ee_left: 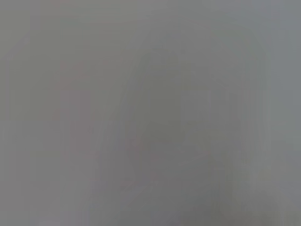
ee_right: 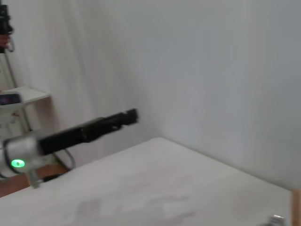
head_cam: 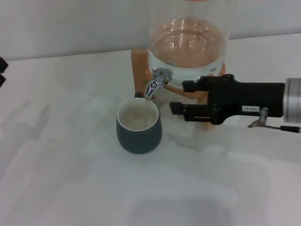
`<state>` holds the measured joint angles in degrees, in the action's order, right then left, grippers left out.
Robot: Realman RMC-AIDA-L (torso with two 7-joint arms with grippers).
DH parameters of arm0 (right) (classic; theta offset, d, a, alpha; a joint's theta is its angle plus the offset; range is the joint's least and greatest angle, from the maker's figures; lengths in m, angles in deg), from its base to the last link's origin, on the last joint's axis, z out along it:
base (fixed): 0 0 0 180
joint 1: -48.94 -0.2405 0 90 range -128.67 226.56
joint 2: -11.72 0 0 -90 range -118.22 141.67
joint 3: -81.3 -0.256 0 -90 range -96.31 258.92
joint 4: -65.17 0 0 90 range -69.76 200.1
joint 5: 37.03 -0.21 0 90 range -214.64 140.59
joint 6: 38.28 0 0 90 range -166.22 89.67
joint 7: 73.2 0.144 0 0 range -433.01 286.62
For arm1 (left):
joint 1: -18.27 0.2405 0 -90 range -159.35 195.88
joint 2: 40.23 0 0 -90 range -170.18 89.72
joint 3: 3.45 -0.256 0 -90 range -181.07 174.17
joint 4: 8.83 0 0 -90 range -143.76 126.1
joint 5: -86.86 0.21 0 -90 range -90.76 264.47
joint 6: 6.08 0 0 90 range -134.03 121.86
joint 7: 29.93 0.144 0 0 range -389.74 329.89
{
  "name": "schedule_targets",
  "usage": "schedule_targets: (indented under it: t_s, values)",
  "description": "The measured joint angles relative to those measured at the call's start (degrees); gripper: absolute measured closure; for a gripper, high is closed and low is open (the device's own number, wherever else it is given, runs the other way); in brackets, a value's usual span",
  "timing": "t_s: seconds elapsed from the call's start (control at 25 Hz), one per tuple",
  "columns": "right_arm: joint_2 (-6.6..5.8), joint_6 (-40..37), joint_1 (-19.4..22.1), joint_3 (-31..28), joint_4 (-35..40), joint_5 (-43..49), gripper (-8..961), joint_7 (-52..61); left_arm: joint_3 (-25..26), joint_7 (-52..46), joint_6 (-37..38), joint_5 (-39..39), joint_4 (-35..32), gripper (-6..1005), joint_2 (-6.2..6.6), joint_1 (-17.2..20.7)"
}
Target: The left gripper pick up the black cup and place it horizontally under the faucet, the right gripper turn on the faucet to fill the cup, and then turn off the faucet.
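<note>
The black cup [head_cam: 139,126] stands upright on the white table, its cream inside showing, right below the spout of the chrome faucet [head_cam: 157,80]. The faucet is fitted to a clear glass jar [head_cam: 188,44] holding water. My right gripper [head_cam: 178,97] reaches in from the right, level with the faucet and just right of it, its flat jaws apart with nothing between them. It touches neither faucet nor cup. My left gripper [head_cam: 2,70] shows only as a dark bit at the far left edge; the right wrist view shows that arm [ee_right: 84,132] far off above the table.
The jar rests on a wooden stand [head_cam: 139,63] at the back, near the white wall. The white table [head_cam: 70,179] spreads to the front and left of the cup. The left wrist view shows only blank grey.
</note>
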<state>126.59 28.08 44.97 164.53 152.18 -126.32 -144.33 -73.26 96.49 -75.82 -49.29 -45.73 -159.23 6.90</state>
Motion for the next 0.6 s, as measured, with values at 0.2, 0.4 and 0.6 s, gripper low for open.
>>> schedule_targets:
  t_s: [0.2, 0.4, 0.6]
  values:
    - [0.01, -0.05, 0.12, -2.28, -3.36, -0.17, 261, -0.60, 3.24, 0.09, -5.95, 0.06, -0.01, 298, 0.00, 1.04]
    - [-0.01, 0.06, 0.02, -4.45, -7.03, -3.40, 261, -2.40, 4.58, 0.05, -7.70, 0.10, 0.26, 294, -0.01, 1.82]
    - [0.02, 0.03, 0.82, -4.52, -7.58, -5.31, 261, -3.16, 4.60, -0.03, -7.08, 0.10, 0.31, 289, -0.01, 2.00]
